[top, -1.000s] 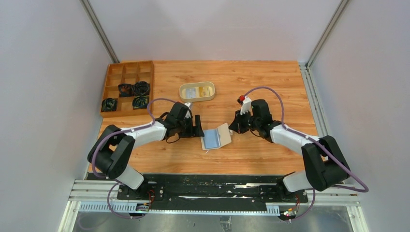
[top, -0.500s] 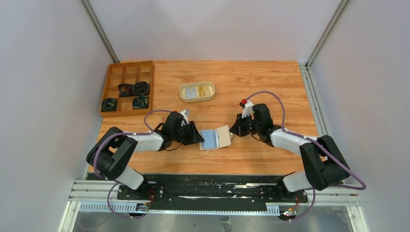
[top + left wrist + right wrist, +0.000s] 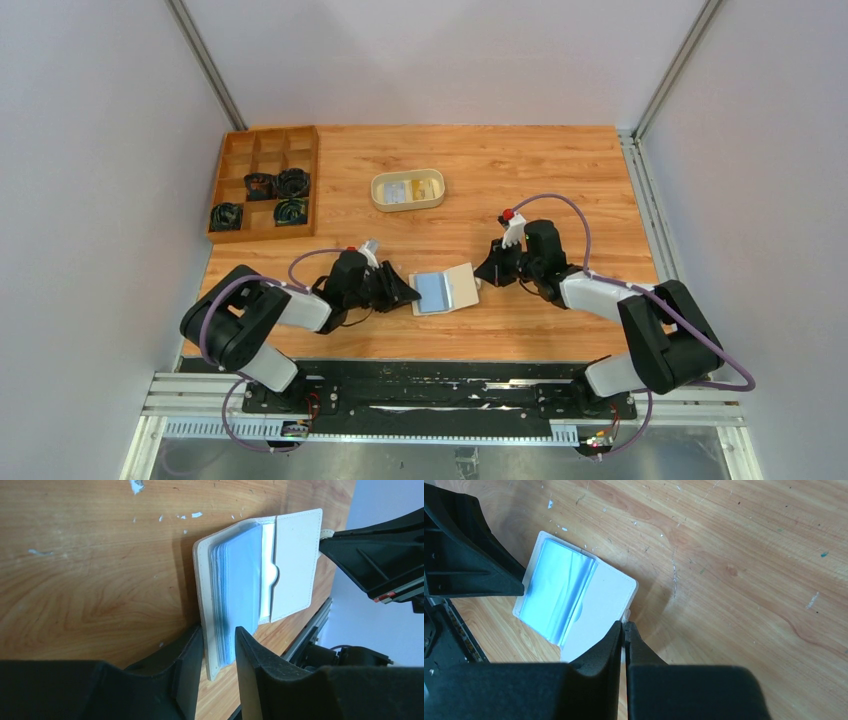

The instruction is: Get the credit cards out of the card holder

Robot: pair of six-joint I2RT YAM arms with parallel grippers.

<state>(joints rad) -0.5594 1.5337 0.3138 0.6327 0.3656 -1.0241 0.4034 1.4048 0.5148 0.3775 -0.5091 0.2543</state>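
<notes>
The card holder [image 3: 445, 290] lies open on the wooden table, a cream wallet with pale blue pockets [image 3: 240, 580]. My left gripper [image 3: 405, 293] comes in low from the left; its jaws [image 3: 219, 630] are closing over the wallet's left cover and the stack of blue pockets. My right gripper [image 3: 487, 272] is shut on the snap tab at the cream flap's right edge [image 3: 625, 624]. Credit cards [image 3: 410, 189], whitish and yellow, lie in the oval tray. Whether cards sit inside the blue pockets [image 3: 556, 587] cannot be told.
The oval cream tray [image 3: 378, 192] stands behind the wallet at mid-table. A wooden divided box [image 3: 268, 145] with dark coiled items sits at the back left. Metal frame posts and grey walls border the table on both sides.
The left gripper has dropped low to the table, shifted toward the near edge and partly closed from wide open around the wallet's left side. The right gripper stayed shut and sank slightly.
</notes>
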